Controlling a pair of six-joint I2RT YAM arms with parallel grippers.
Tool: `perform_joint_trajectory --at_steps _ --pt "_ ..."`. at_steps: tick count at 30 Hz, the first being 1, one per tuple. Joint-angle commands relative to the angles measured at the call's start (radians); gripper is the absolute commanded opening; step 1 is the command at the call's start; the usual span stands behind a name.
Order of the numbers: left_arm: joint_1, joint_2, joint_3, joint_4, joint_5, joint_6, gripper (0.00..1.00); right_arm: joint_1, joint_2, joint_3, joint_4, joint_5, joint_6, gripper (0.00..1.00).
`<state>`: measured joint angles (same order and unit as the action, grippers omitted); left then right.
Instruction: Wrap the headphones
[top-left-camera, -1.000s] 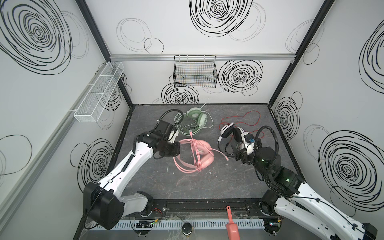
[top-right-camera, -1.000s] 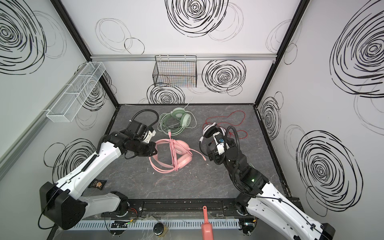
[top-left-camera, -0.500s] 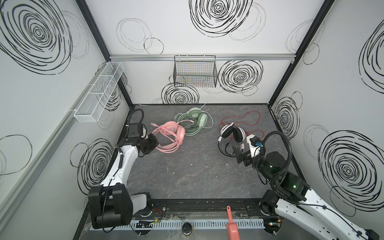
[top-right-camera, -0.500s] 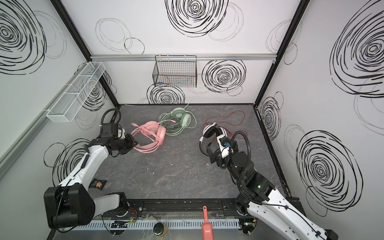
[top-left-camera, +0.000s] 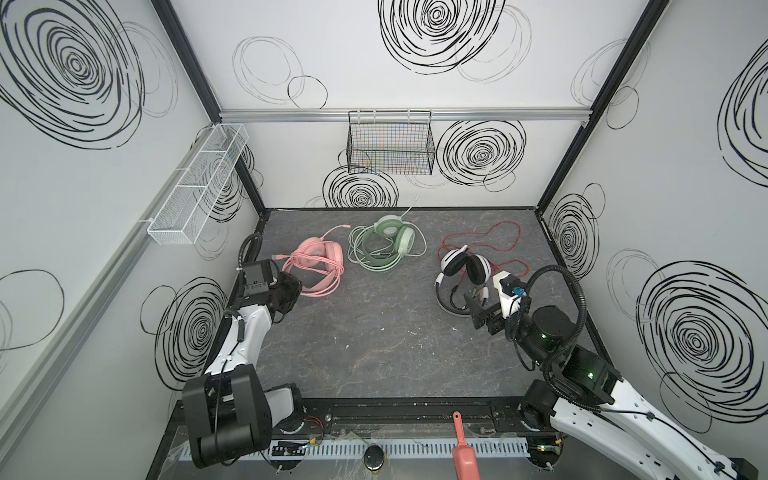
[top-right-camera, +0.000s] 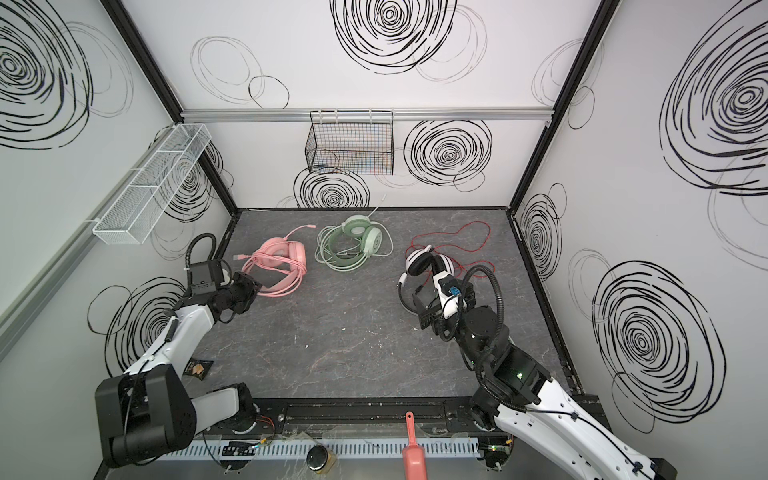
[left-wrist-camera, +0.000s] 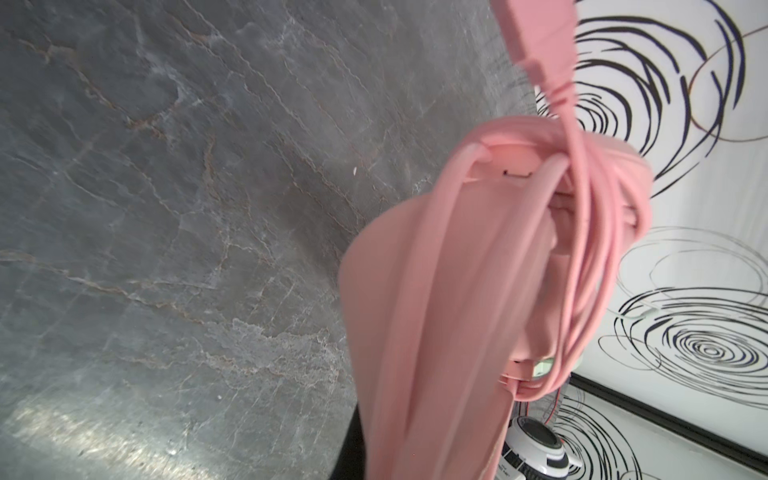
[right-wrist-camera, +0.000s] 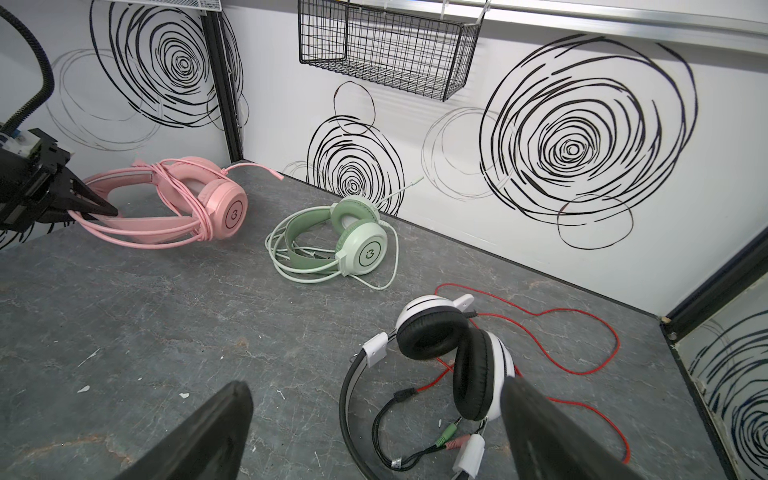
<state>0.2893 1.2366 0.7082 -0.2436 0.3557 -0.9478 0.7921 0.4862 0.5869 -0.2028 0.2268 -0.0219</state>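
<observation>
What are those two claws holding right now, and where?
Left claw pinches the pink headset by its headband; right claw is open, holding nothing.

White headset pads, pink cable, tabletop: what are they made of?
White headset pads: likely faux leather over foam, black, soft sheen, puffy rims. Pink cable: rubbery plastic, matte, bends in smooth loops. Tabletop: stone-look sheet, grey with veins; real stone or laminate, cannot tell.

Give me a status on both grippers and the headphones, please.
Left gripper shut on pink headphones, pink cable wrapped. Right gripper open, facing white-and-black headphones; red cable loose. Nothing in between.
</observation>
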Motion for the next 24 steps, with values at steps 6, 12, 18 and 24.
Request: perform_joint_trajectory --at_steps 6,12,18,24 --pt "0.006 0.164 -0.002 0.345 0.032 -0.116 0.00 0.007 0.022 -0.002 0.033 0.005 0.009 0.97" --pt "-0.003 0.279 0.024 0.423 0.030 -0.126 0.00 0.007 0.046 0.008 0.027 0.012 0.010 0.97" --pt "-0.003 0.390 0.063 0.449 0.036 -0.121 0.00 0.007 0.067 0.012 0.019 0.045 0.011 0.97" --pt "0.011 0.479 0.132 0.397 0.048 -0.088 0.30 0.007 0.112 0.039 -0.016 0.066 0.014 0.97"
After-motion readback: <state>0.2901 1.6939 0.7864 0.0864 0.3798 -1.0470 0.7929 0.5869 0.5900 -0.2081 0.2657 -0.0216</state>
